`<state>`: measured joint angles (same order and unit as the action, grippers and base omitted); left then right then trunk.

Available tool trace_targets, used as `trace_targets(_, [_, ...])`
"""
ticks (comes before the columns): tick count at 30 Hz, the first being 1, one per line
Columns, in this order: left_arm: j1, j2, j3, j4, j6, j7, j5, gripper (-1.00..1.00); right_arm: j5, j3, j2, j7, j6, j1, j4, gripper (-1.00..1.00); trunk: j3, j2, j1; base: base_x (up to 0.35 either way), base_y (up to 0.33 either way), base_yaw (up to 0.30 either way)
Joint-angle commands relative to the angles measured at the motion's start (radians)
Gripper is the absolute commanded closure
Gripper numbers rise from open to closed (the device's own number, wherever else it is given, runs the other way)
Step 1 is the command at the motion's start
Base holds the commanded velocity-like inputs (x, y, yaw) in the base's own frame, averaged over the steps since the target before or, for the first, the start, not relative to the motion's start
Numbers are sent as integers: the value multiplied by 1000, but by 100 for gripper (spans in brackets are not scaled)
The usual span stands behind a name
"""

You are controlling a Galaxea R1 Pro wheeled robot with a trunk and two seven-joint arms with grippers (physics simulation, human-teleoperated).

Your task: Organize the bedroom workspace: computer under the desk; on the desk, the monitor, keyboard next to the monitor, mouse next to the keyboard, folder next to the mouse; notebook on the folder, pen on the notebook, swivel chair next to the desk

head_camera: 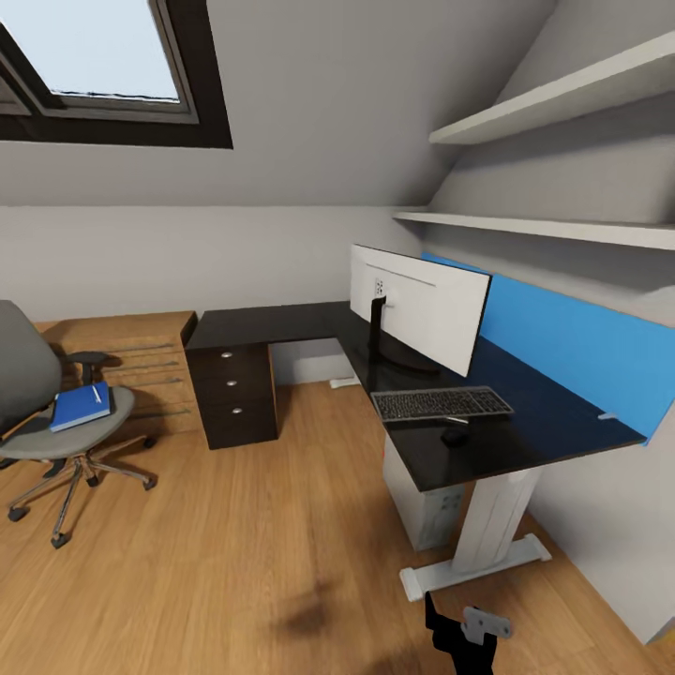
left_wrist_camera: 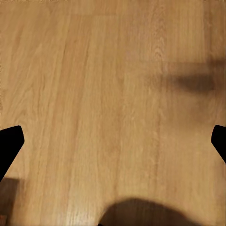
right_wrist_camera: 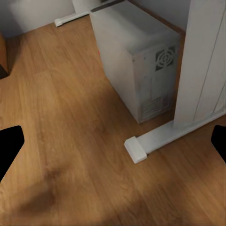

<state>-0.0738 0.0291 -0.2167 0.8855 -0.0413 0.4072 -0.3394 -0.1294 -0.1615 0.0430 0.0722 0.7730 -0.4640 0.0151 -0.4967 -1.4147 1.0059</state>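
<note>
We are looking across the bedroom at the black L-shaped desk, which is standing against the wall with the blue panel. The monitor is sitting upright on the desk near its inner corner, and the keyboard is lying in front of it toward the desk's near edge. The mouse is resting just beside the keyboard, right at the near edge. The computer is standing on the wooden floor under the desk, next to the white desk leg.

Well apart from the desk, the swivel chair is standing on the floor beside a wooden drawer unit. The blue folder is lying on its seat with a pen on top; we cannot tell the notebook from the folder.

We are holding the left end effector over bare floor, fingers spread wide and gripping nothing. The right end effector is likewise wide open and empty, pointing at the floor near the desk's foot
</note>
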Motion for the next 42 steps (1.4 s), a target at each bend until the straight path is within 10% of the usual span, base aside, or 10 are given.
trace_targets(1, [0, 1, -6, 1, -4, 7, -10, -100, -10, -1, 0, 7, 4, -1, 2, -100, 2, 7, -4, -1, 0, -3])
trace_targets(22, [0, 2, -6, 1, -5, 11, -12, -100, -14, -9, -6, -20, -9, -1, -3, -100, 68, 154, -84, 0, 0, 0])
trace_targets(28, [0, 2, -6, 1, -5, 10, -11, -100, -77, -42, -74, -200, -181, -3, -88, -100, 87, 196, -107, 0, 0, 0])
trace_targets(42, [0, 2, -5, 1, -5, 12, -12, -100, -136, -52, -90, -446, -657, -8, -597, -100, 131, 294, -161, 0, 0, 0])
